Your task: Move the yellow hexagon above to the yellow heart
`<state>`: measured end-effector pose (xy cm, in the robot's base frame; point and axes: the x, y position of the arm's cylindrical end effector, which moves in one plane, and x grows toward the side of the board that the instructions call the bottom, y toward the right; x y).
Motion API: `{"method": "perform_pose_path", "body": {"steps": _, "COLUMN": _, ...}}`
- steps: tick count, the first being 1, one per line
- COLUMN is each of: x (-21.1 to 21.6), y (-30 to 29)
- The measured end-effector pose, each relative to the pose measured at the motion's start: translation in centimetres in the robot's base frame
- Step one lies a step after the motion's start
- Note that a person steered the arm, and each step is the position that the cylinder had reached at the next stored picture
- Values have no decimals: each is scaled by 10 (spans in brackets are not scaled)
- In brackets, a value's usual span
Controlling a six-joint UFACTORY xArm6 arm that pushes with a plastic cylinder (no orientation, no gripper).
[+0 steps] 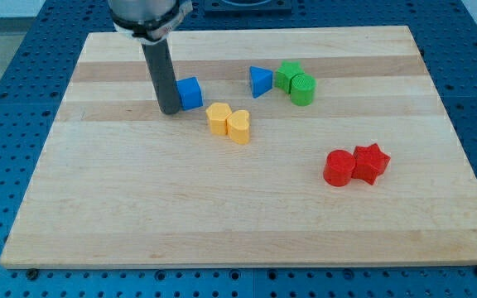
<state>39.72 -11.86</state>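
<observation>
The rod stands upright over the pale wooden surface, toward the view's top left, and my tip rests right against the left side of the blue cube, touching it or very nearly so. There is no hand on this arm at all, just that dark rod, so nothing spreads or pinches here.

Down and to the right of the tip sits the yellow hexagon, pressed up against the yellow heart; the hexagon lies on the heart's left and slightly toward the view's top. The tip is near the hexagon but apart from it.

Further right along the top, a blue triangle sits just beside a pair of green blocks: a green one whose shape I cannot make out, and a green cylinder touching it. Well apart, toward the view's lower right, a red cylinder touches a red star.
</observation>
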Motion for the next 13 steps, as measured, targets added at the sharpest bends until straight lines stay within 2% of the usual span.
{"method": "perform_pose_path", "body": {"steps": 1, "x": 35, "y": 4}}
{"method": "perform_pose_path", "body": {"steps": 2, "x": 43, "y": 31}}
{"method": "perform_pose_path", "body": {"steps": 3, "x": 42, "y": 75}}
{"method": "perform_pose_path", "body": {"steps": 4, "x": 33, "y": 94}}
{"method": "perform_pose_path", "body": {"steps": 5, "x": 34, "y": 91}}
{"method": "perform_pose_path", "body": {"steps": 7, "x": 45, "y": 49}}
{"method": "perform_pose_path", "body": {"steps": 10, "x": 27, "y": 77}}
{"method": "perform_pose_path", "body": {"steps": 13, "x": 28, "y": 50}}
